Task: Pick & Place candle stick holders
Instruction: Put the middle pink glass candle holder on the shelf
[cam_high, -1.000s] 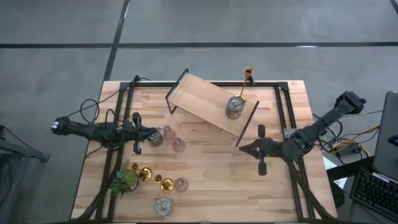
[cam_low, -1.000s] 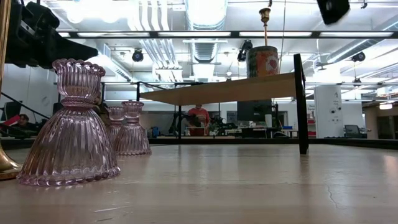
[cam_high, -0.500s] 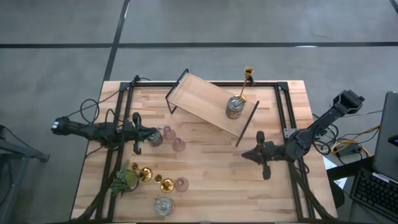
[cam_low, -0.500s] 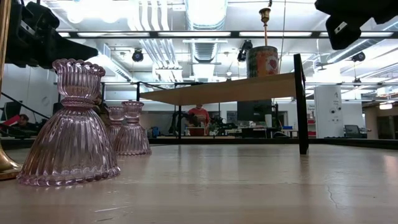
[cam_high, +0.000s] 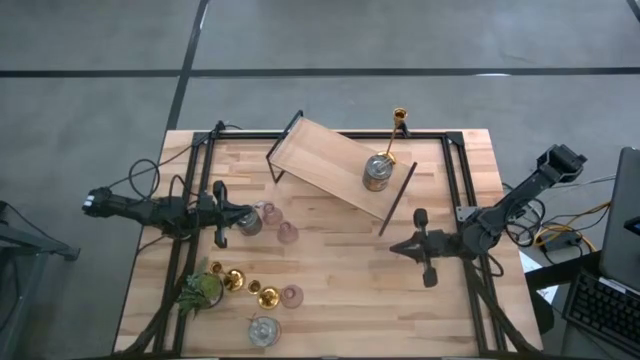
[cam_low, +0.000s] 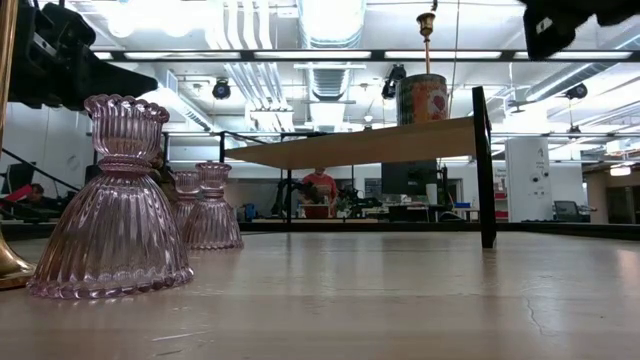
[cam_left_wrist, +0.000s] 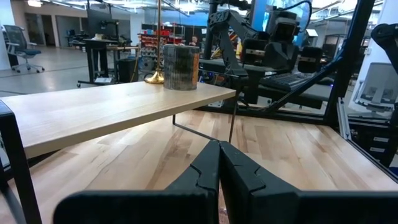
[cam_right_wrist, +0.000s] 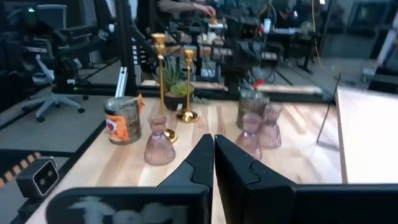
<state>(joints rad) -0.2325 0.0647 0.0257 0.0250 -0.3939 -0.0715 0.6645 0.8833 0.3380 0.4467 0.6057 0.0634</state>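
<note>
While right gripper (cam_high: 392, 247) fingers meet, pink holders (cam_right_wrist: 260, 127) well apart, ungrasped

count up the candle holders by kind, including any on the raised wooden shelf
gold candlesticks: 3
silvery-glass round holders: 3
pink glass cups: 3
total: 9
</note>
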